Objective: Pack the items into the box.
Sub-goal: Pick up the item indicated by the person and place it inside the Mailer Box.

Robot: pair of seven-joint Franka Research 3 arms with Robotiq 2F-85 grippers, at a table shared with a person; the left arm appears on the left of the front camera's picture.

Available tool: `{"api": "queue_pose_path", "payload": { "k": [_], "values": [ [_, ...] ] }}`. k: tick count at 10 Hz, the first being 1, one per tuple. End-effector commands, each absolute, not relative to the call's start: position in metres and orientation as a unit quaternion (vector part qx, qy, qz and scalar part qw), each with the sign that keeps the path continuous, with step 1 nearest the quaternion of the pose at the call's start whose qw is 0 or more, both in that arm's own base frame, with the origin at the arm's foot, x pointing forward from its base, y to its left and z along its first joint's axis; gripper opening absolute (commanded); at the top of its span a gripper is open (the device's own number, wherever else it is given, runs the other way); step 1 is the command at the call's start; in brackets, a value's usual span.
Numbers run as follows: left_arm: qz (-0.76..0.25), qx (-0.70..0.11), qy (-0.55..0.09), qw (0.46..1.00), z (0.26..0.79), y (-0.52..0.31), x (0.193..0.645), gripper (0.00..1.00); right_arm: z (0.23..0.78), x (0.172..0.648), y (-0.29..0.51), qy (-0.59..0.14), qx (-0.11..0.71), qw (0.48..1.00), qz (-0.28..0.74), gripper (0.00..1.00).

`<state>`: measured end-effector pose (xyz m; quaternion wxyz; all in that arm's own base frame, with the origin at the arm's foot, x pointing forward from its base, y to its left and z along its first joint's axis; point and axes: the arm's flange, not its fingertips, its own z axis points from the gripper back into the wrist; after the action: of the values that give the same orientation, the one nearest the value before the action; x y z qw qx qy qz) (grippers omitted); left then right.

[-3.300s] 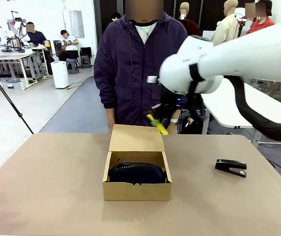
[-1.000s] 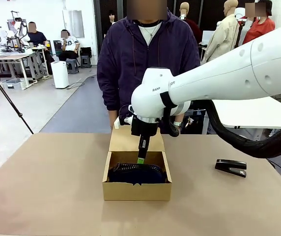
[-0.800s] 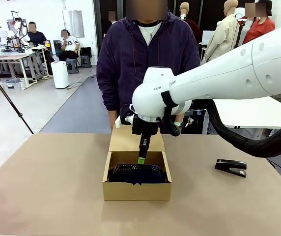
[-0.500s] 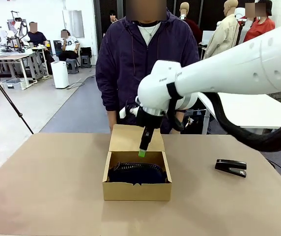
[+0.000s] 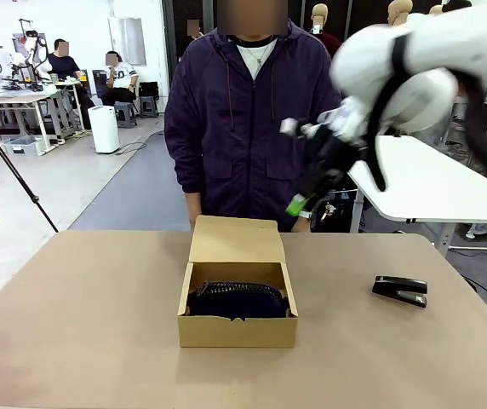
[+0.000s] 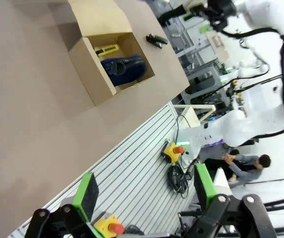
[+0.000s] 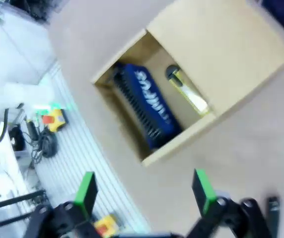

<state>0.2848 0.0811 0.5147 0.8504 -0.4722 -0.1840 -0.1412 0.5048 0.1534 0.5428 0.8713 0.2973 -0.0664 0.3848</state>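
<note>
- Reaching for the stapler looks to us like the step in hand; it lies flat on the table, well to the right of the box, and is the one item not yet packed.
- We see the pouch filling most of the box; the knife lies beside it, along the wall on the side of the open flap.
- Our right gripper hangs high above the table, jaws wide with nothing between them; the left gripper is likewise wide and empty, off to the side.
- We would turn the right wrist so the jaws straddle the stapler's narrow width (not its length); come straight down; close near the middle so it lifts level.
- We judge the room in the box to be tight; we would set the stapler on the pouch or along a free wall, going low before letting go; keep clear of the flap.
</note>
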Motion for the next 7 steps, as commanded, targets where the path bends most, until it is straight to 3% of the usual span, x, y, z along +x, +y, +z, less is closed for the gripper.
{"api": "queue_pose_path", "payload": {
  "k": [1,3,5,7],
  "values": [
    [-0.146,-0.475,-0.182,0.849,0.514,0.083,0.283,1.0,0.557,0.455,0.09,-0.097,0.375,0.886,0.256,1.0],
    [-0.146,-0.475,-0.182,0.849,0.514,0.083,0.283,1.0,0.564,0.373,0.064,-0.079,0.364,0.914,0.161,1.0],
    [-0.146,-0.475,-0.182,0.849,0.514,0.083,0.283,1.0,0.56,0.292,0.02,-0.109,0.401,0.906,0.077,1.0],
    [-0.146,-0.475,-0.182,0.849,0.514,0.083,0.283,1.0,0.536,0.263,-0.012,-0.14,0.457,0.878,0.041,1.0]
  ]
}}
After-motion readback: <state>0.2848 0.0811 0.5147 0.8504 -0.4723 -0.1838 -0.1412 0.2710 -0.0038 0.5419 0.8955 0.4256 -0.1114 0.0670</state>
